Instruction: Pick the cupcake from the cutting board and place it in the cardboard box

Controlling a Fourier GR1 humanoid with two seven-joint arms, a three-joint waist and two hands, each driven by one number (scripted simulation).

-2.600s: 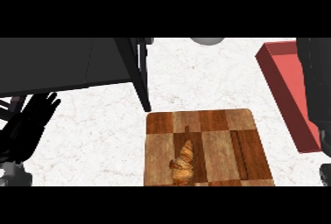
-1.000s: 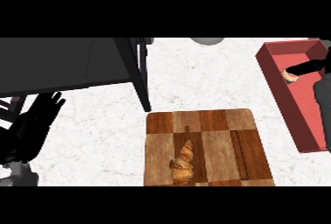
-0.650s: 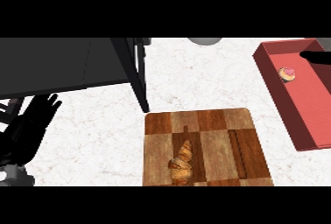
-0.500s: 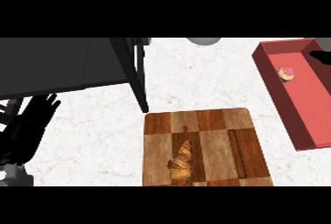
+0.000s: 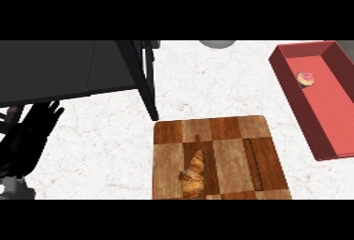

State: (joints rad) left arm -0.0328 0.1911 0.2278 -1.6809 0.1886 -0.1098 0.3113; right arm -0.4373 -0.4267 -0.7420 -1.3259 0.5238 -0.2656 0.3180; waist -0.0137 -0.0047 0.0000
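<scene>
The cupcake (image 5: pixel 305 78), pink-topped, lies inside the red box (image 5: pixel 330 126) near its far end, at the upper right of the head view. The wooden cutting board (image 5: pixel 228 140) sits at the lower middle and carries a croissant (image 5: pixel 194 172). My left hand (image 5: pixel 33 129) rests open at the left edge, fingers up, far from both. No right hand shows in the view.
A dark appliance (image 5: pixel 69 68) with a black post (image 5: pixel 145 84) fills the upper left. A grey round object (image 5: pixel 217 43) peeks in at the top edge. White marble counter (image 5: pixel 207 89) lies between the board and the box.
The right hand, which held the cupcake over the box, let it go inside and withdrew out of view. The cupcake now lies in the box. The left hand stayed put.
</scene>
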